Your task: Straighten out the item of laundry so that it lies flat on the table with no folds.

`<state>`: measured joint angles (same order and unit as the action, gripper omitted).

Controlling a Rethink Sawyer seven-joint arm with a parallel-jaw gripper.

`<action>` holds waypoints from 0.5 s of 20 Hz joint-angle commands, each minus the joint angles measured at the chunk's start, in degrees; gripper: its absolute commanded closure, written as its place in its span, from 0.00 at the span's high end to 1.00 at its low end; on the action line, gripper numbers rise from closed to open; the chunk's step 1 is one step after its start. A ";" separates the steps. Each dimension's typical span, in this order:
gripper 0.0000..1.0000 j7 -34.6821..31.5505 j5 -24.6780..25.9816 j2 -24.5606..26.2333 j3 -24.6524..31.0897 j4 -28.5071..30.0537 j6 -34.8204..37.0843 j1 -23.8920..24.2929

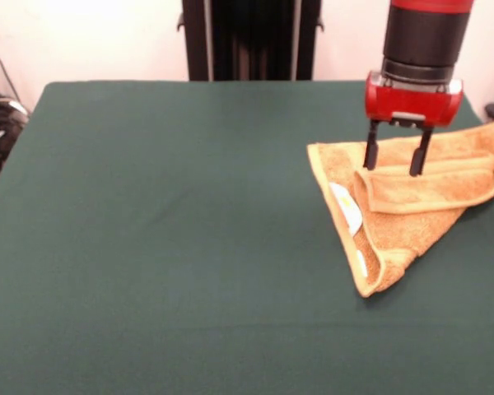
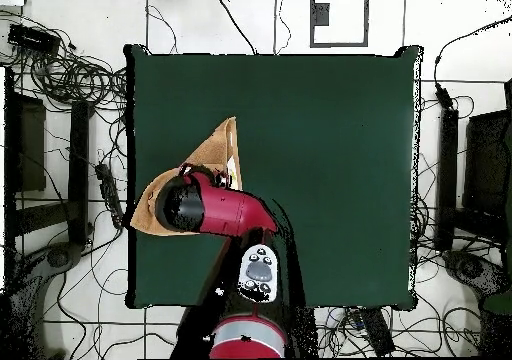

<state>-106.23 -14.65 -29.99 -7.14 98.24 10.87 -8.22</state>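
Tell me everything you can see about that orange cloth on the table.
The towel is orange-tan terry, soft and looped, with a flat woven band along its edges and a white tag showing. It is not flat: it lies folded over itself in a rough triangle with a thick fold across the top. It rests near one side edge of the green table. The open gripper stands just over the fold; contact cannot be told.
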 commanded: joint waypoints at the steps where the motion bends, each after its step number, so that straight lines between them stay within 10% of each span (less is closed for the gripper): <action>1: 1.00 -11.87 -1.42 1.35 3.28 3.80 0.97 -1.11; 10: 1.00 -9.98 1.14 -4.79 3.19 11.29 1.05 1.94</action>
<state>-106.23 -14.67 -31.26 -7.15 100.00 10.86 -7.43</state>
